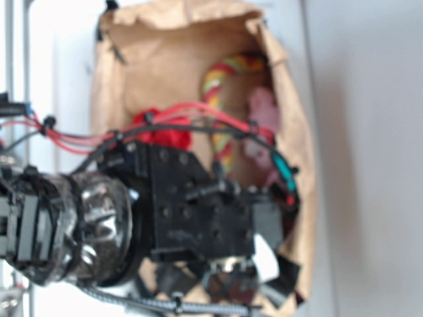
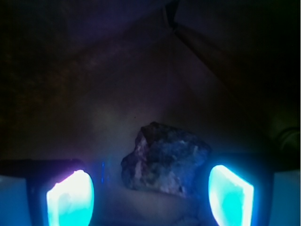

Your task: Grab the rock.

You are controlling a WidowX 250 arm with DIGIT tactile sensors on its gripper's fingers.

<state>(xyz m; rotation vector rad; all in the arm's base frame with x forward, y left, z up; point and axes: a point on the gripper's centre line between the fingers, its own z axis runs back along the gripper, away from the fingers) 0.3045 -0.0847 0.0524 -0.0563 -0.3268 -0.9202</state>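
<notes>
Dark rock sits between the spread claw fingers.
Best to drop lower in the bag, then squeeze evenly.

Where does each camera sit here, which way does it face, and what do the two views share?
Exterior: off the robot, looking into the open brown paper bag, with the black arm filling the foreground and the striped rope cane and red ruffled ball behind it.
Wrist: on the arm, looking forward past the open claw at the rock between its glowing fingertips, inside the dark bag.
Shared: only the bag interior; the rock cannot be made out in the exterior view.
</notes>
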